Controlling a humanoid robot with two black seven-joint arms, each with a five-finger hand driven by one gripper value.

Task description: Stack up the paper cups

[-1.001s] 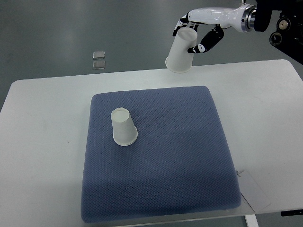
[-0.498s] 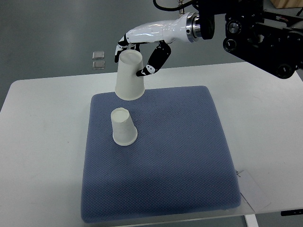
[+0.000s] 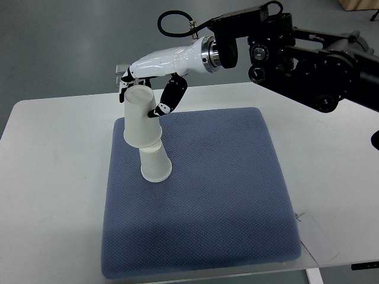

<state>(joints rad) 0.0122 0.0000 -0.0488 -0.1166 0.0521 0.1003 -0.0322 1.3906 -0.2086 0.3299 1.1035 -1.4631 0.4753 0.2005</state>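
Note:
A white paper cup [image 3: 156, 165] stands upside down on the blue mat [image 3: 219, 195], left of the mat's middle. My right hand [image 3: 145, 89] is shut on a second upside-down white paper cup [image 3: 140, 116] and holds it directly over the first one. The held cup's rim overlaps the top of the standing cup and hides it. I cannot tell whether the two cups touch. The right arm [image 3: 284, 41] reaches in from the upper right. The left arm is out of view.
The mat lies on a white table [image 3: 53, 177]. Two small clear squares [image 3: 121, 67] lie on the grey floor beyond the table's far edge, partly hidden by the hand. A white tag [image 3: 317, 239] sticks out at the mat's near right corner.
My right hand has carried the held cup from the far right down and left, from beyond the table to right over the standing cup.

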